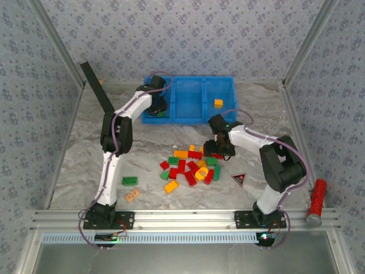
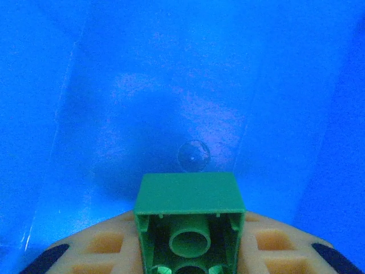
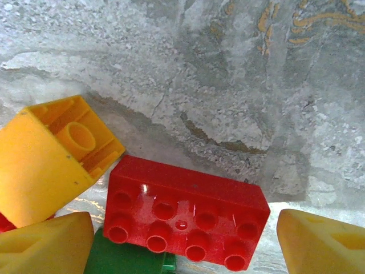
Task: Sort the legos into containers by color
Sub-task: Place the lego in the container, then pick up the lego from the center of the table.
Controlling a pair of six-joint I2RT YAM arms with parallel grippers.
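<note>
Green brick (image 2: pixel 190 220) sits closest to the left wrist lens, clamped between the tan fingers (image 2: pixel 274 245) of the left jaws. Its hollow underside, with a round tube inside, faces the camera. Just ahead of these jaws lies the bare blue floor of the bin (image 2: pixel 171 85).

From above, the left arm (image 1: pixel 117 131) rises from its base, bends at the elbow and reaches into the bin's left compartment, wrist tipped down.

The right arm (image 1: pixel 274 160) is folded sharply, forearm reaching left, with the right jaws low over the far edge of the pile (image 1: pixel 191 165) of red, green and yellow legos on the table (image 3: pixel 228 85). These jaws stand wide apart, gripping nothing. A red brick (image 3: pixel 185 212), eight studs up, lies between the yellow fingertips (image 3: pixel 319 240). To its left a yellow brick (image 3: pixel 51 160) lies on its side, hollow showing, and a second green brick (image 3: pixel 122 257) peeks out beside the red one.

Beyond the right jaws, one orange brick (image 1: pixel 218 103) lies in the bin's right compartment.
</note>
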